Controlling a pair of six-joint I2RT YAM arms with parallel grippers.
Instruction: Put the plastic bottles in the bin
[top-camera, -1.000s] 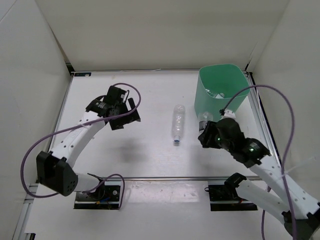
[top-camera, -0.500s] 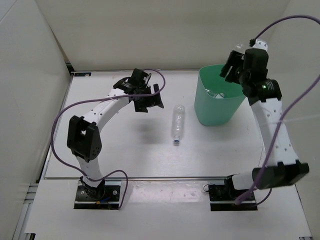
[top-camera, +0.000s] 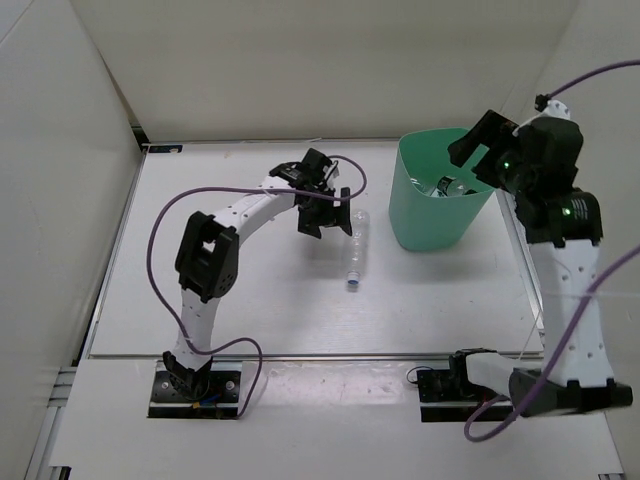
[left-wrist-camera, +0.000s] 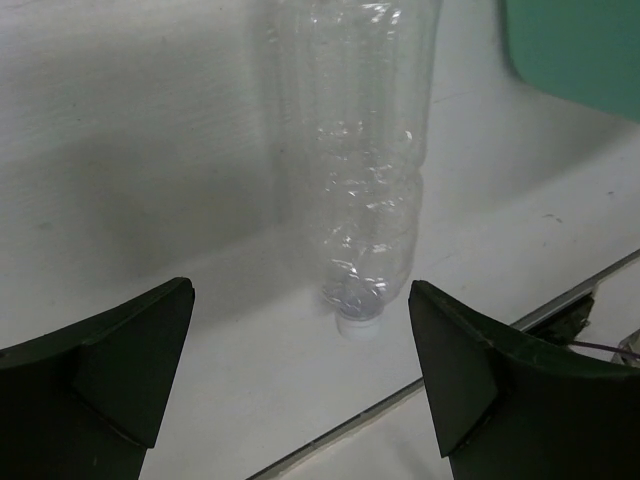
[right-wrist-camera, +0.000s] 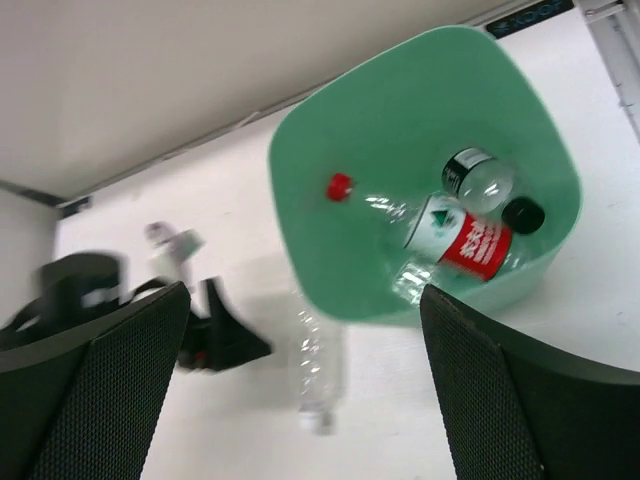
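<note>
Item one: a white bench (top-camera: 220, 290), walled on three sides. Item two: the bin (top-camera: 440, 205), mint green, upright at the far right corner of the bench. Seen from above in the right wrist view, the bin (right-wrist-camera: 330, 250) holds a red-labelled bottle (right-wrist-camera: 465, 240) lying across its floor, red cap toward the left wall. Just beside it is a dark-labelled bottle (right-wrist-camera: 480, 182) with a black cap. Another clear shape shows under the red label, but what it is cannot be told. Item three: one unlabelled bottle (top-camera: 355, 250), clear and crinkled, lying flat near the middle of the bench, between the centre and the bin, with bare bench between it and the bin. Its bluish cap (top-camera: 352, 285) points at the near edge. Item four: the left claw (top-camera: 330, 212), reached out over the middle of the bench just beside the bottle's far end. Its jaws are spread wide with nothing between them. In its own view the unlabelled bottle (left-wrist-camera: 370, 180) lies ahead of the left claw (left-wrist-camera: 300, 300), lengthwise and roughly centred on the gap; contact cannot be told. Item five: the right claw (top-camera: 478, 158), raised above the bin's right rim and looking down into it. The right claw (right-wrist-camera: 302, 295) is spread wide and empty.
</note>
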